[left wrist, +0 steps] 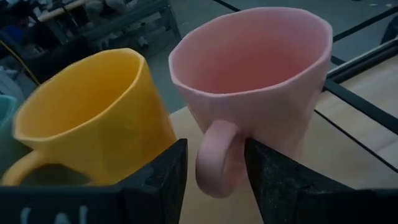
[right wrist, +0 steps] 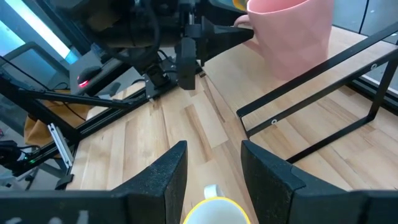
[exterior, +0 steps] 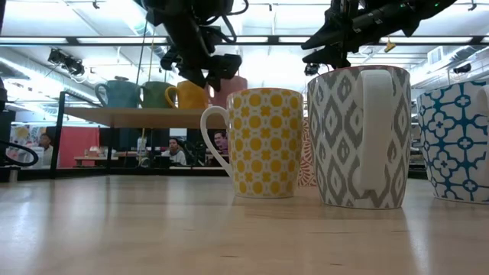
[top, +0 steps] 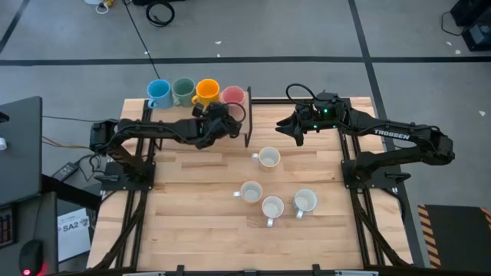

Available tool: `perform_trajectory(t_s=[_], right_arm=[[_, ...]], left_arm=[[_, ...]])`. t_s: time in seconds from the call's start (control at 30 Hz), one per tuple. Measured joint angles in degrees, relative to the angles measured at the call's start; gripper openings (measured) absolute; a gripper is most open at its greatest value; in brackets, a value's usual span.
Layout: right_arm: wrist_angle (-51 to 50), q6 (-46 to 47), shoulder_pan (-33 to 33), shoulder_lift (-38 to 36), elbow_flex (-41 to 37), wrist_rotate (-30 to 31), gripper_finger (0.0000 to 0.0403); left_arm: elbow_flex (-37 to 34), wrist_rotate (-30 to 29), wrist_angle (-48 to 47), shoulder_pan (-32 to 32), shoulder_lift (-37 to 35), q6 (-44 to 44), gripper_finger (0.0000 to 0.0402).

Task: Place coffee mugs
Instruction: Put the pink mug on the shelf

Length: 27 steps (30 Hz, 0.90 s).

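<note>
The high view looks straight down on the whole wooden surface [top: 192, 222] from well above. The low view sits at surface level, facing level across it into the room, very near the patterned mugs. The left wrist view looks forward between its pincer's [left wrist: 214, 177] fingers, close on the pink mug [left wrist: 255, 81]. The right wrist view faces across the boards; both wrist views share that pink mug [right wrist: 289, 31].
</note>
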Motion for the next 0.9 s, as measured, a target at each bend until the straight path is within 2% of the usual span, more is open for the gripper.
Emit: perform_trajectory(t_s=[0.2,0.77,0.9], right_arm=[[-0.02,0.0,0.0,0.0,0.0,0.0,0.0156],[0.0,-0.02,-0.02,0.0,0.0,0.0,0.0156],[-0.01,-0.17,-0.02,0.0,0.0,0.02,0.0156]], left_arm=[[0.0,2.49,1.77,1.65,-0.02,0.01,0.0167],[0.0,3.33,4.5,4.12,-0.06,0.07,0.0167],[0.0,3.22,4.32,3.37,-0.37,4.47,0.0167]])
